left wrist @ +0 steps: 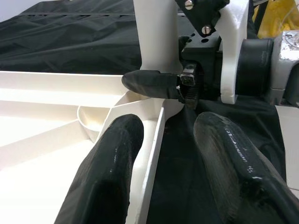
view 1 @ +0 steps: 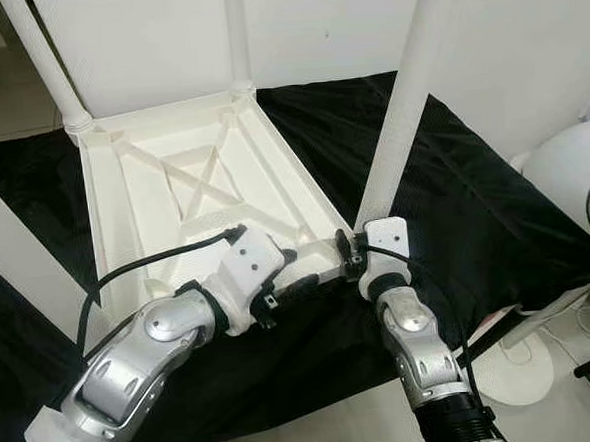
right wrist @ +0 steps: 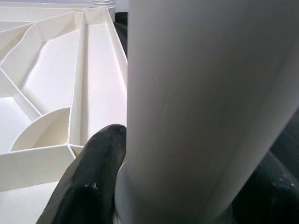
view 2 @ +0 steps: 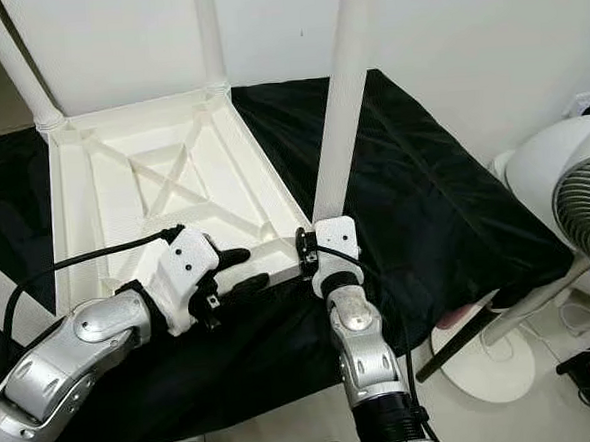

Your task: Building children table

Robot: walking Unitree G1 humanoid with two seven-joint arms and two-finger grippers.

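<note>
Children's table (view 1: 202,177) upside down on black cloth (view 1: 454,201).
Right gripper (right wrist: 140,186) clamps near-corner leg (view 1: 403,104); left gripper (left wrist: 173,163) parted, straddling tabletop rim, gripping nothing.

My left arm reached in from the left, bent at the elbow, its wrist turned inward toward my right. My left gripper (view 1: 297,281) had its two black fingers (left wrist: 112,172) parted, one to each side of a thin edge. My right arm rose straight from below, wrist upright. My right gripper (view 2: 312,252) had its fingers (right wrist: 88,186) closed around a round white post.
</note>
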